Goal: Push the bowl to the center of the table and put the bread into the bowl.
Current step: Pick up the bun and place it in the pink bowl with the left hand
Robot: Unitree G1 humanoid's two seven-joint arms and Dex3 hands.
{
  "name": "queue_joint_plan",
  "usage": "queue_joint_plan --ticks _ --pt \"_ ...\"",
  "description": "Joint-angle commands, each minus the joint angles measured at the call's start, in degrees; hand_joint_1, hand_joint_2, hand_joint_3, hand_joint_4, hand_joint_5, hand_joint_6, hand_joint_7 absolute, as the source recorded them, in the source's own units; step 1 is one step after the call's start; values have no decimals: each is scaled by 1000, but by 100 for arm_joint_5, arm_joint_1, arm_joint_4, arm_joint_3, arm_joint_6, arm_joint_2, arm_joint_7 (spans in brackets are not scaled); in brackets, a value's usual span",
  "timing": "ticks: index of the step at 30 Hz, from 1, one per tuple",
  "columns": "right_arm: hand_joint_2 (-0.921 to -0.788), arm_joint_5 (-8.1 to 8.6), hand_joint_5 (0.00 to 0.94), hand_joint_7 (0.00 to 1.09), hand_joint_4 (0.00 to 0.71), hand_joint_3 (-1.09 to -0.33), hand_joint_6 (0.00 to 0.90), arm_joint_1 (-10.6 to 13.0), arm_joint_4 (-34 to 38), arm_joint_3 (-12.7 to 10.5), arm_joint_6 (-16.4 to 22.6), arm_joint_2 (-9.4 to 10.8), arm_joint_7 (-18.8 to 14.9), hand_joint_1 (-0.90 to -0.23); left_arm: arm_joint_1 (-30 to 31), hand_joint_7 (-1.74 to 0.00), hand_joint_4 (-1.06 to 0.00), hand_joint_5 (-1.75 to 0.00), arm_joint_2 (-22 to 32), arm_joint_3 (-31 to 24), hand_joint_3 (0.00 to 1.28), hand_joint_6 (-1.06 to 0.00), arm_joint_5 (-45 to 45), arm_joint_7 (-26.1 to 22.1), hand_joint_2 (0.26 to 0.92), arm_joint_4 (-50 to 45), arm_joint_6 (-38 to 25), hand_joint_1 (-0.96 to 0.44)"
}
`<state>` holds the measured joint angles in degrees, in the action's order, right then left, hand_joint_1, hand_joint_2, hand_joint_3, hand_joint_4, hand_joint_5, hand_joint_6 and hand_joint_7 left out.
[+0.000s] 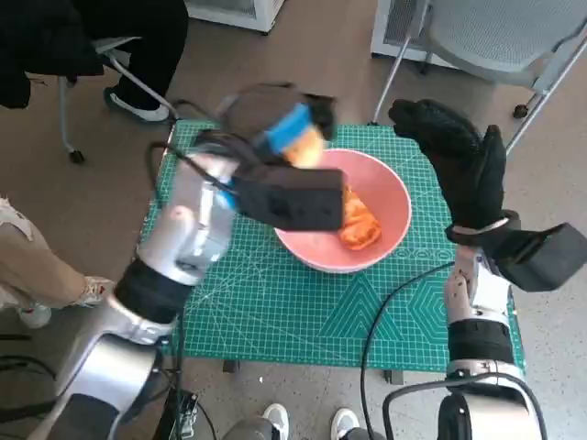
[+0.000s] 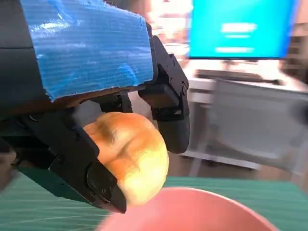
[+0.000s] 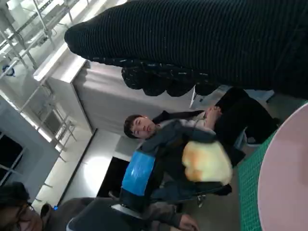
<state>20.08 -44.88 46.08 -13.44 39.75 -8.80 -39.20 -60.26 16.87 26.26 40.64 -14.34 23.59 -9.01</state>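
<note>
Overhead, left hand with bread above the bowl rim.

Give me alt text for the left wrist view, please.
The blue-taped left hand grips a golden bread roll just above the rim of the pink bowl, which sits on the green mat. A blurred bright screen and pale furniture fill the background.

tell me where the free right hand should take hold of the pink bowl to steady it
Probably the bowl's right rim, coming from the robot's right side. That edge faces the right hand and is bare, while the left hand holds the bread above the far-left rim.
</note>
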Motion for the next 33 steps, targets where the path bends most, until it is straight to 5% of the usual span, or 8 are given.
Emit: queue_joint_plan --ticks 1,3,13,21,23,25,26,33 --pt "-921 -66 0 538 170 -767 -1 229 -35 -16 33 -65 100 -680 -239 -1171 -609 -1314 -117 62 136 -569 53 150 918 351 242 1" --pt "-921 -84 0 538 170 -770 -1 253 -72 -13 37 -81 138 -679 -299 -1250 -555 -1334 -170 87 170 -535 62 201 919 552 340 1" --pt "-921 -103 2 531 173 -775 -1 322 -194 3 -13 -149 293 -678 -477 -1150 -580 -1531 -304 86 601 -578 14 391 674 1295 644 2" --pt "-921 -128 3 529 176 -776 -1 317 -182 29 13 -151 383 -677 -579 -1063 -665 -1395 -472 -6 431 -624 -163 449 736 1763 699 1" --pt "-921 -136 3 529 176 -776 -1 312 -179 39 20 -145 405 -677 -598 -1238 -597 -1387 -492 0 325 -463 -236 228 845 1828 672 0" --pt "-921 -146 2 529 176 -776 -1 301 -164 49 33 -140 424 -676 -598 -875 -407 -864 -456 25 230 -363 -313 -91 808 1815 660 -43" --pt "-921 -151 2 529 176 -776 -1 296 -155 54 40 -138 433 -676 -595 -525 -273 -449 -429 33 140 -307 -351 -248 802 1791 655 -144" --pt "-921 -148 1 529 173 -776 -1 252 -92 56 64 -130 433 -676 -569 -96 -36 -38 -318 34 33 -204 -505 -825 815 1822 711 -417"
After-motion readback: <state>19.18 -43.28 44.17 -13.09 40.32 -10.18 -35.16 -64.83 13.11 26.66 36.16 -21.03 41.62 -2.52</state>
